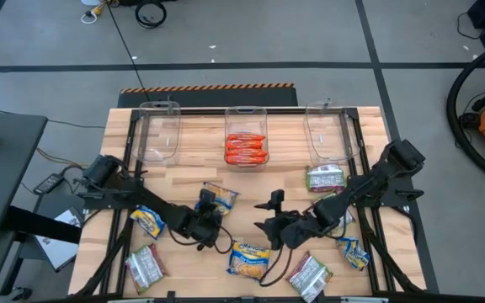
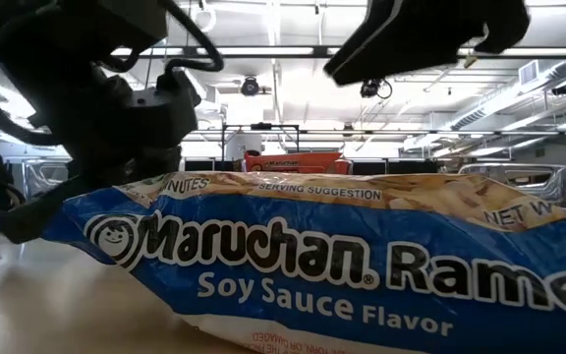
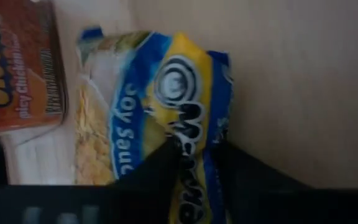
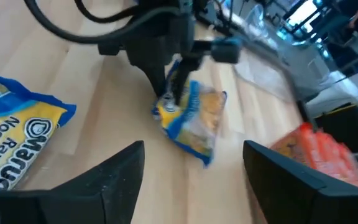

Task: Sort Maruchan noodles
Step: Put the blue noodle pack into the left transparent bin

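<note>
Left wrist view: left claw pinches yellow-and-blue packet.

You are reading "Maruchan Ramen", "Soy Sauce Flavor" and "SERVING SUGGESTION" on the near yellow-and-blue packet. At nine o'clock of the pinched packet, showing "Soy Sauce", an orange packet is showing "Chicken".
</note>
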